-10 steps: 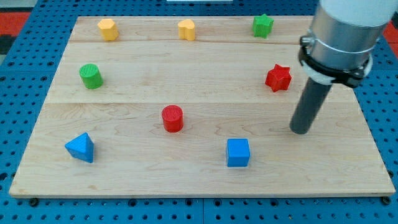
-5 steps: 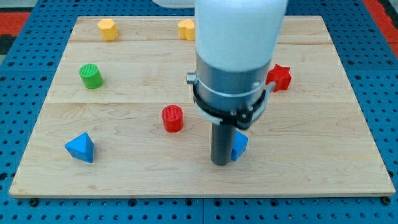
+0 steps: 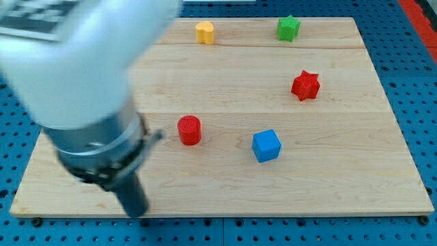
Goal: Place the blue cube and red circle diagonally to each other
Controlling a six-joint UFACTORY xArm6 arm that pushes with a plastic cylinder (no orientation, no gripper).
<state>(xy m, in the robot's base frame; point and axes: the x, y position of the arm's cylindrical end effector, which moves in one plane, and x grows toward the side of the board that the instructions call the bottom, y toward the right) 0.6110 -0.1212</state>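
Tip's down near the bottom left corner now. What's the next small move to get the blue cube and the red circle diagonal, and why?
Probably none beyond a small check. The blue cube already sits below and to the view's right of the red circle, apart from it, so they look roughly diagonal. My tip is near the board's bottom edge, left of both and touching neither. I'd lift it clear rather than risk nudging either block.

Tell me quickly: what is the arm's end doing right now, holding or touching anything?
My tip: a bare rod with no jaws, holding nothing, touching no block, near the view's bottom left, well left of the red circle and blue cube.
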